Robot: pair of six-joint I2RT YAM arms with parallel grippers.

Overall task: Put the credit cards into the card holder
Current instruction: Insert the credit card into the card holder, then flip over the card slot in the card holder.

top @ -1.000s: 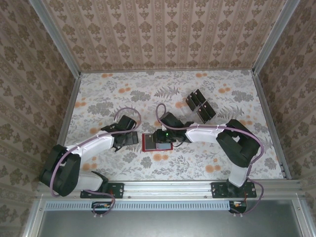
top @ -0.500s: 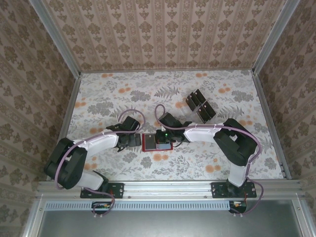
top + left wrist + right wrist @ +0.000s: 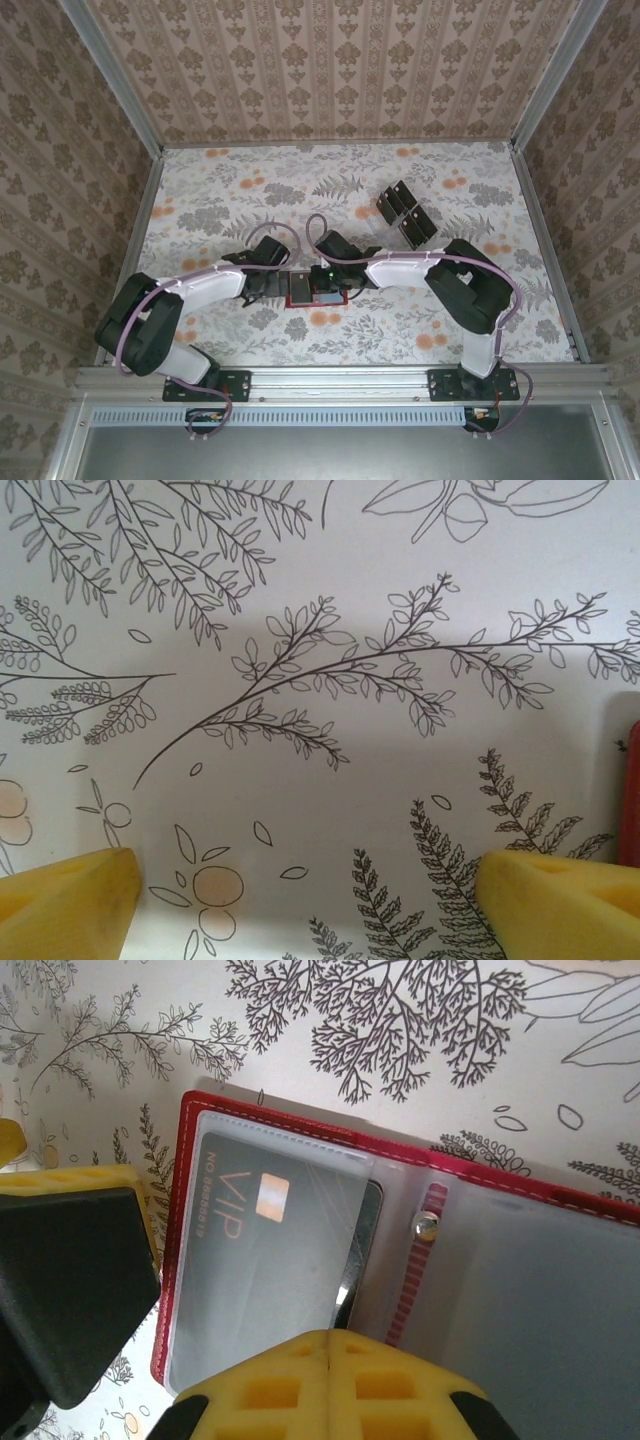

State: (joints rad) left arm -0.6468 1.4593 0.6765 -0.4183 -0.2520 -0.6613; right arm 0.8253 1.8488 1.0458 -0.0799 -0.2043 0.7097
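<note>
Right wrist view showed your right gripper (image 3: 328, 1355) shut, most likely on something thin, above the open card holder (image 3: 420, 1260) at mid-table, one credit card (image 3: 260, 1250) apparently almost seated in its sleeve, your left gripper (image 3: 305, 895) spread wide beside it; next, probably, nudge it home, then fetch from the remaining credit cards (image 3: 405, 215).

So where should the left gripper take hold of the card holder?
The holder lies open and flat, so only a border offers a pinch. I'd take its left red edge, coming in low from the left: that edge is clear of the card, the open left gripper sits right beside it, and the shut right gripper hangs near the middle.
</note>
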